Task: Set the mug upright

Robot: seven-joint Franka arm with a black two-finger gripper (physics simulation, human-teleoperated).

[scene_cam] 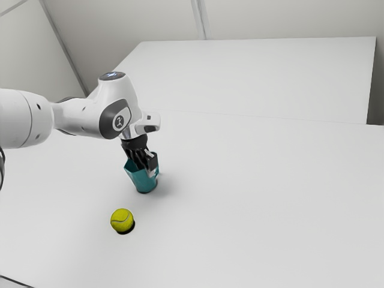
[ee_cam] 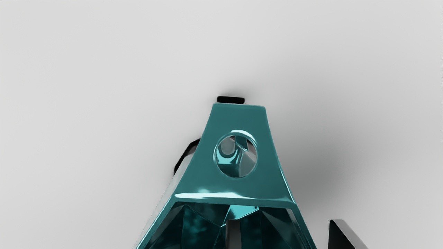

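Note:
The gripper (scene_cam: pixel 150 167) is at the teal mug (scene_cam: pixel 141 179), low over the table. The mug's wide mouth faces up and its narrower base is down at the table; whether it leans slightly I cannot tell. In the wrist view the gripper (ee_cam: pixel 284 237) stands open across one side wall of the mug (ee_cam: pixel 238 188): one finger reaches into the mouth, the other is outside with a gap to the wall. The handle, with its round hole, extends away from the mouth. Parts of the rim are hidden behind the fingers in the exterior view.
A yellow-green tennis ball (scene_cam: pixel 122 220) lies on the white table (scene_cam: pixel 258 198), nearer the exterior camera than the mug and a little toward the exterior view's left. Pale walls rise behind the table.

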